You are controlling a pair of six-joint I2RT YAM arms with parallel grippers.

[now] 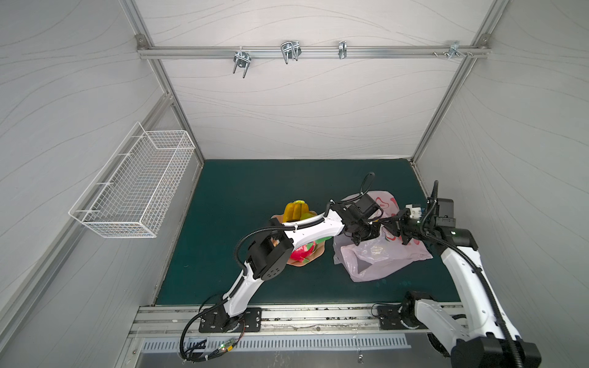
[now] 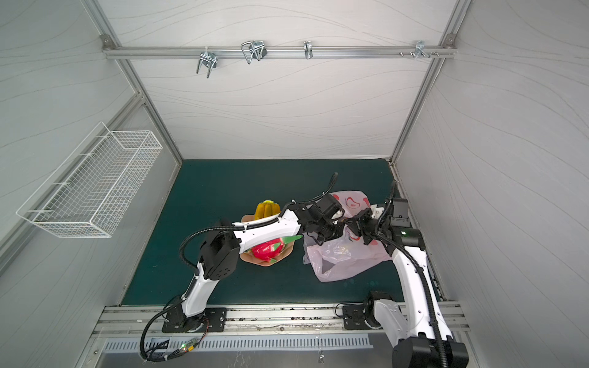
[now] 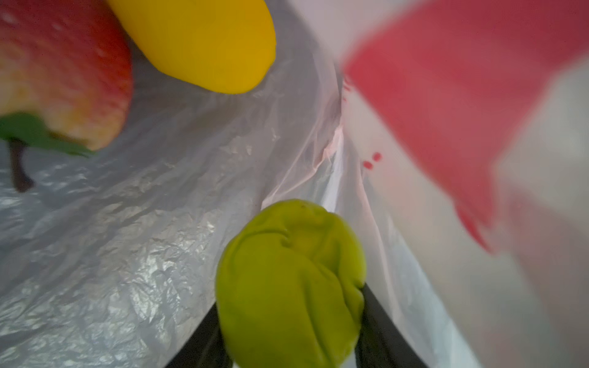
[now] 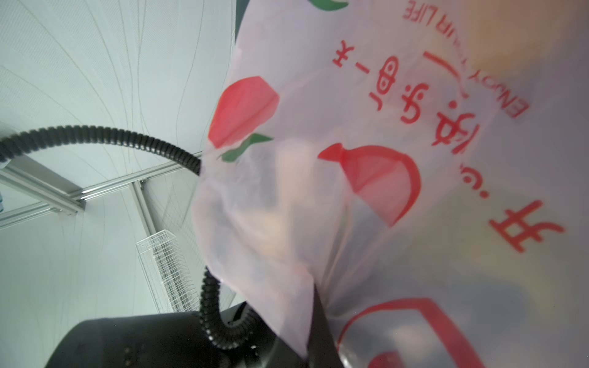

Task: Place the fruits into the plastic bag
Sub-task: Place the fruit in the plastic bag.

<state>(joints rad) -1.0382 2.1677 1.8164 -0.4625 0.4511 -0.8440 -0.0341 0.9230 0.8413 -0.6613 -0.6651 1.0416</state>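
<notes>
Green worktop (image 1: 255,197) inside grey walls, plastic bag (image 1: 379,264) slumped on its right side w/ right jaws pinched shut on the bag's upper edge. Beside it, plate (image 2: 257,262) holds dragon fruit (image 2: 266,250) & banana bunch (image 2: 267,208). Inside the bag: apple (image 3: 63,73), yellow fruit (image 3: 207,38), and left jaws gripping a green pear (image 3: 287,280).

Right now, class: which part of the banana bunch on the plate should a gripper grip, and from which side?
The banana bunch across its yellow middle, from straight above. It sits uncovered at the plate's far edge, bananas side by side, so jaws closing across them likely hold better than on the narrow green end.
</notes>
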